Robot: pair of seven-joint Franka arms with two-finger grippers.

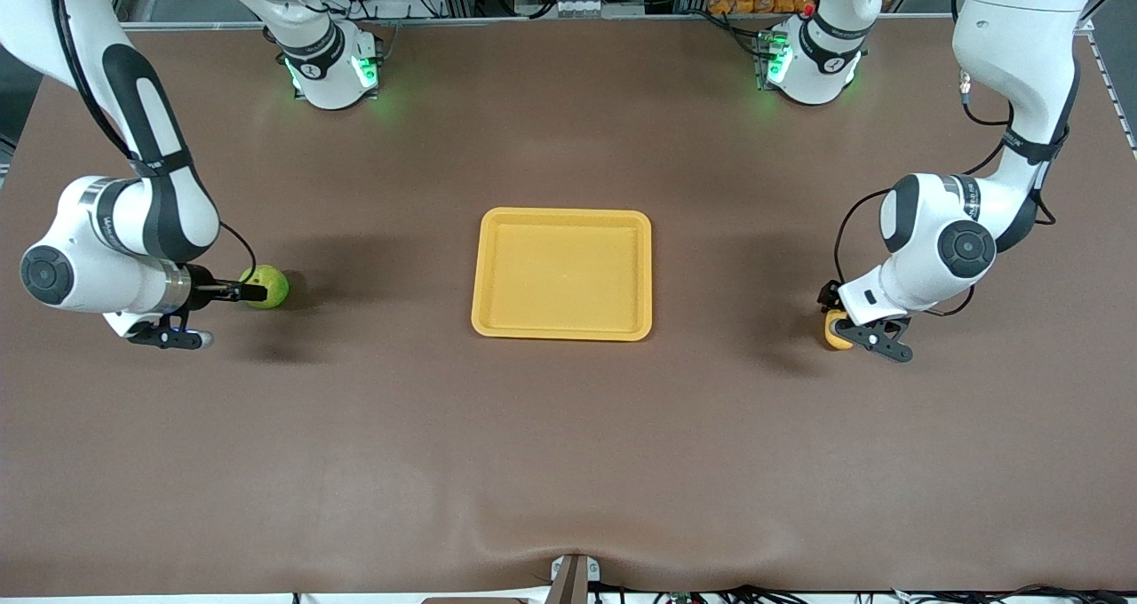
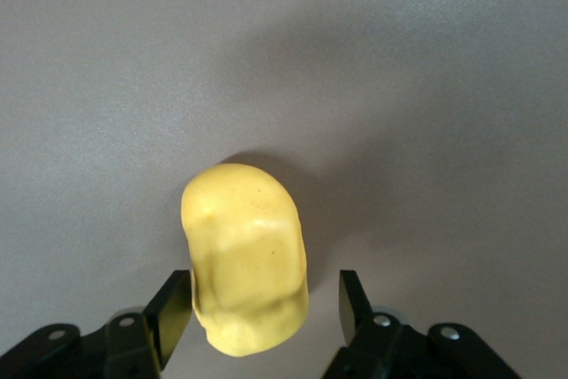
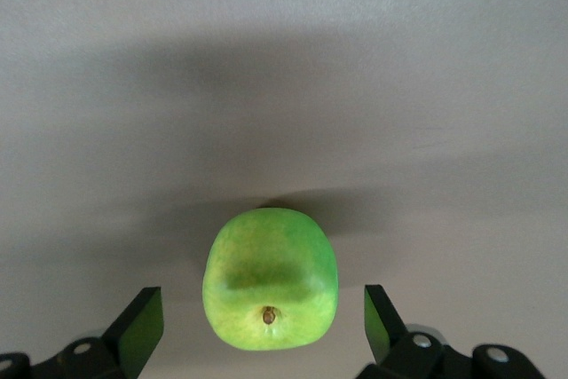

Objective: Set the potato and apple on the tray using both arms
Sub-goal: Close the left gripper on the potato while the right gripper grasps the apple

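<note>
The yellow-orange tray lies at the middle of the table with nothing in it. The green apple sits on the table toward the right arm's end. My right gripper is coming down above it. In the right wrist view the apple sits between the open fingers of my right gripper, with a gap on each side. The yellow potato lies on the table toward the left arm's end, under my left gripper. In the left wrist view the potato lies between the open fingers of my left gripper, closer to one finger.
The brown table top spreads bare around the tray. The two arm bases stand along the table's edge farthest from the front camera. A small bracket sits at the nearest edge.
</note>
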